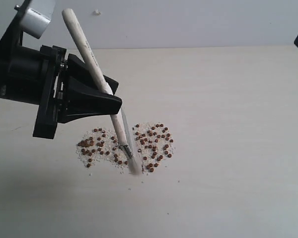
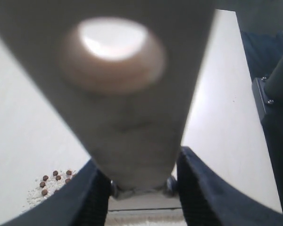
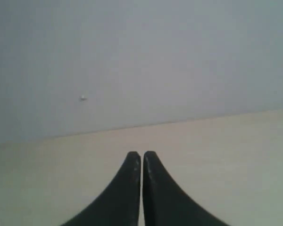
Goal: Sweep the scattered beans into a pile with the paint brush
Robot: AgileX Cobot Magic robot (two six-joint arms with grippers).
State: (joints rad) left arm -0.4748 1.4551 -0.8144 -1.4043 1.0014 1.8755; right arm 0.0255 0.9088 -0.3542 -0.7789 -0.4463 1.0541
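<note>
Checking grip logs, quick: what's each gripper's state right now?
Left gripper: closed on the paint brush handle.
Right gripper: closed, holding nothing.

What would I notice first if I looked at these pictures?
The big black left pincer grips a pale paint brush, which is tilted with its tip down above the table. Little reddish-brown beans lie in two patches, one on each side of the brush tip. The right pincer is shut and touches nothing.

Tilted paint brush [image 1: 88, 51] — above scattered beans [image 1: 154, 141]
</note>
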